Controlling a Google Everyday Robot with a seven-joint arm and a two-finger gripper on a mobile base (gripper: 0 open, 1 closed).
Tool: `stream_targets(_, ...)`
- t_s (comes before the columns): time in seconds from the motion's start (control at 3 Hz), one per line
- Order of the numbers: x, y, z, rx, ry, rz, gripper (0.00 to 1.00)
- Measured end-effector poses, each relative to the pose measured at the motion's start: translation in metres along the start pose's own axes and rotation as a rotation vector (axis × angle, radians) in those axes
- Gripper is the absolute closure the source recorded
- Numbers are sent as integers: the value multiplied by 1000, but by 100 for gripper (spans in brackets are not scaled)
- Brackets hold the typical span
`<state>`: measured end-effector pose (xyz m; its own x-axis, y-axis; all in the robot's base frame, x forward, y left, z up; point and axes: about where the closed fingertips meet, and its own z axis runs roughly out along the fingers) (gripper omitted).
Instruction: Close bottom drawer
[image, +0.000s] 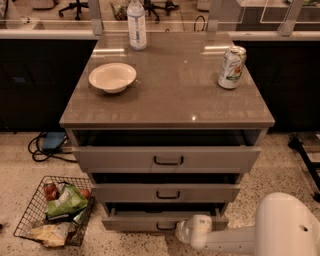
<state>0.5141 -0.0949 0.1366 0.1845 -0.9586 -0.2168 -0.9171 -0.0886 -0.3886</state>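
Note:
The bottom drawer (135, 221) is the lowest of three grey-beige drawers and stands slightly pulled out, with a dark gap above its front. Its small dark bar handle (165, 227) is partly covered. My gripper (182, 231), on a white arm coming from the lower right, sits right at the drawer front next to the handle. The top drawer (167, 159) and middle drawer (167, 192) above it also stand a little open.
On the cabinet top (170, 100) stand a white bowl (112, 77), a water bottle (136, 24) and a drink can (231, 67). A wire basket (52, 210) with packets lies on the floor at the left. Cables (42, 147) lie by the cabinet's left side.

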Motion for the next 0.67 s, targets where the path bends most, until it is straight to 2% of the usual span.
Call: stream_targets(0.67, 0, 0, 0, 0, 0, 0, 35)
